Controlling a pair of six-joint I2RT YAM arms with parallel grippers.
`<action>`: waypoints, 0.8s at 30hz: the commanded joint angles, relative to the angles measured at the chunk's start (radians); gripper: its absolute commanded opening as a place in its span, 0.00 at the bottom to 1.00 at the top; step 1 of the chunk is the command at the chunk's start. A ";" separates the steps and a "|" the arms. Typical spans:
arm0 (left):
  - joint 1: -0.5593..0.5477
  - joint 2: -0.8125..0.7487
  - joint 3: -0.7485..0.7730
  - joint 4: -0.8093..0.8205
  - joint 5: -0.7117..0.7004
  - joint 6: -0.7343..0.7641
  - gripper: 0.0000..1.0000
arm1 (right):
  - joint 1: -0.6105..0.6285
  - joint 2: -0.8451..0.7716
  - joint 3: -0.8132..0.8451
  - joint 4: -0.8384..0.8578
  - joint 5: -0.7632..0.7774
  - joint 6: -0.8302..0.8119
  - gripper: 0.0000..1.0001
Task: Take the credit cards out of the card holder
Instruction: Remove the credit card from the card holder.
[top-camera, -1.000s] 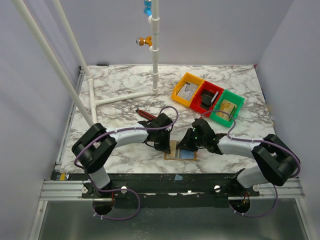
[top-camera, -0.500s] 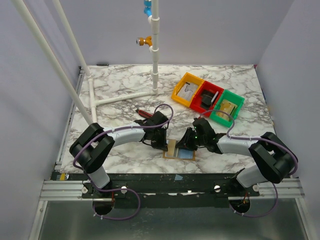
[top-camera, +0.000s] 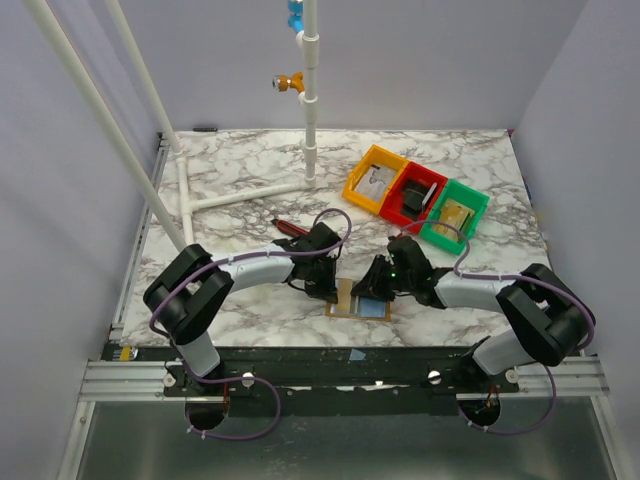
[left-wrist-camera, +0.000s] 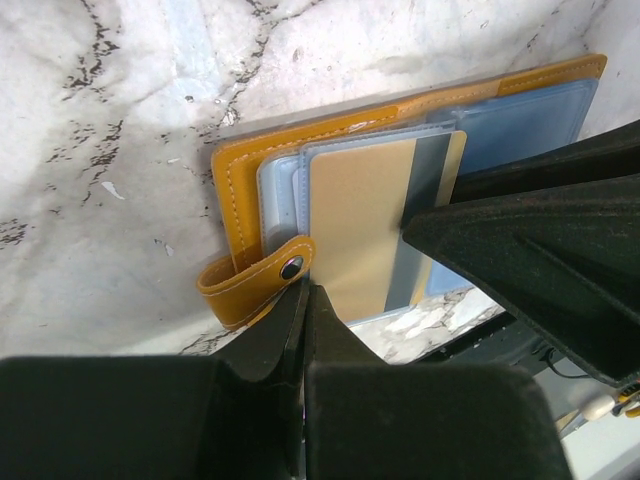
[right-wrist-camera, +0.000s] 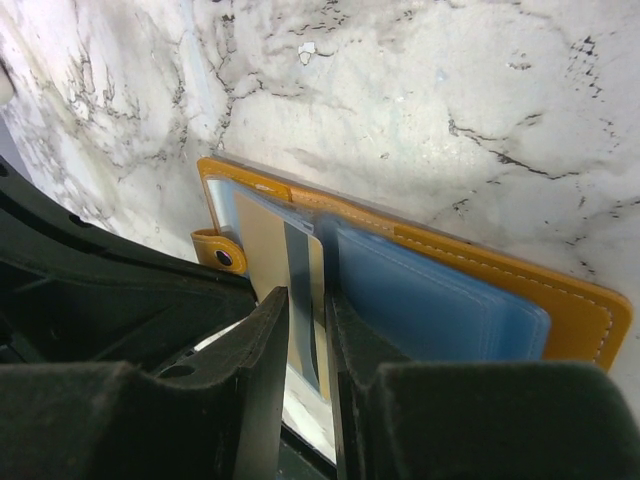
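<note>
The tan leather card holder (top-camera: 356, 302) lies open near the table's front edge, with blue plastic sleeves (right-wrist-camera: 440, 305) and a snap strap (left-wrist-camera: 262, 280). A gold credit card with a grey stripe (left-wrist-camera: 360, 225) sticks partly out of a sleeve; it also shows in the right wrist view (right-wrist-camera: 300, 270). My left gripper (left-wrist-camera: 303, 292) is shut, its tip at the holder's edge beside the strap. My right gripper (right-wrist-camera: 305, 310) has closed to a narrow gap with the gold card between its jaws.
Yellow (top-camera: 374, 180), red (top-camera: 411, 196) and green (top-camera: 455, 215) bins stand at the back right. A white pipe frame (top-camera: 311, 130) rises at the back centre. A red-handled tool (top-camera: 290, 228) lies behind the left arm. The table's front edge runs just below the holder.
The left gripper shifted slightly left and back, then settled beside the holder. The holder and right gripper have barely moved.
</note>
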 joint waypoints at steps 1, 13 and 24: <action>-0.030 0.073 0.007 0.039 0.011 -0.013 0.00 | 0.006 0.038 -0.045 0.010 -0.021 -0.010 0.26; -0.027 0.097 0.000 0.018 0.000 -0.030 0.00 | -0.112 0.008 -0.201 0.273 -0.220 0.057 0.28; -0.018 0.102 -0.012 0.023 0.006 -0.039 0.00 | -0.189 -0.005 -0.286 0.402 -0.277 0.114 0.28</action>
